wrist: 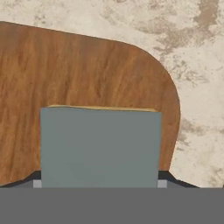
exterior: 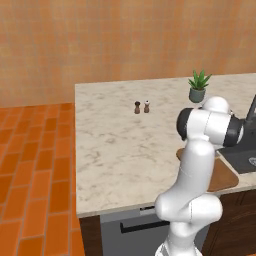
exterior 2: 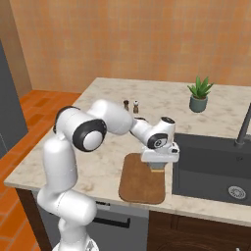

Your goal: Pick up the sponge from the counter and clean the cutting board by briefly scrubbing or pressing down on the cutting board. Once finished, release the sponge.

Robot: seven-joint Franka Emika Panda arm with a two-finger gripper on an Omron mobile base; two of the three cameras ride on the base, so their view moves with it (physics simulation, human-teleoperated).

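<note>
The brown wooden cutting board lies on the marbled counter near its front edge, just left of the sink. My gripper points down over the board's far right part, shut on the sponge. In the hand view the sponge's grey-green face with a thin yellow edge sits between the fingertips, right above the board near its rounded corner. Whether the sponge touches the wood cannot be told. In the left base view the arm hides most of the board.
A dark sink basin with a faucet lies right of the board. A potted plant and two small shakers stand farther back. The counter's front edge runs just beyond the board's near side.
</note>
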